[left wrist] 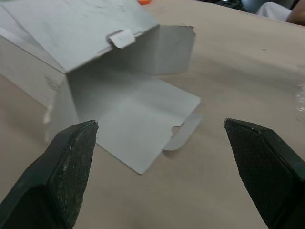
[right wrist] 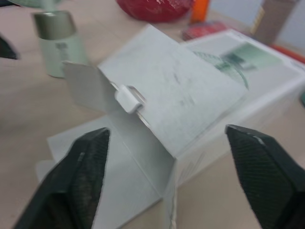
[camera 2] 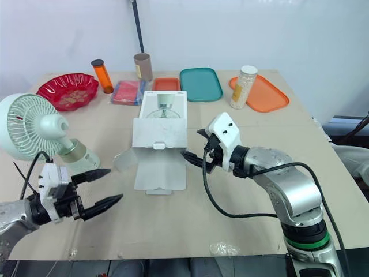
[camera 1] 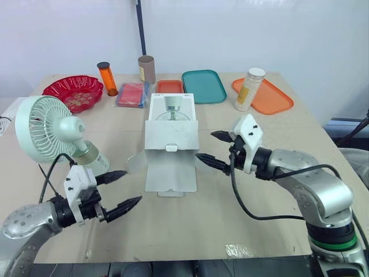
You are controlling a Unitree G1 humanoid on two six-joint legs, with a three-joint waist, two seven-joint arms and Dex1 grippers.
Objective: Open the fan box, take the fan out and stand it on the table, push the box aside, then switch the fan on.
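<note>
The fan (camera 1: 43,128) stands upright at the left of the table (camera 1: 259,190). It looks top-heavy on a narrow base, so any press on its switch should be light and low down. Just in front of it the left gripper (camera 1: 132,186) hangs empty, fingers apart. The box (camera 1: 171,135) (thin card, presumably empty and light) lies open mid-table and should slide easily if pushed at its stiffer closed body, not its flaps. The right gripper (camera 1: 204,145) hovers beside the box's right wall, fingers spread.

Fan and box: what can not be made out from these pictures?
Fan: its switch is too small to find in the head views; the right wrist view's top edge cuts off its head.
Box: its own top panel hides the deep inside, left wrist view.
</note>
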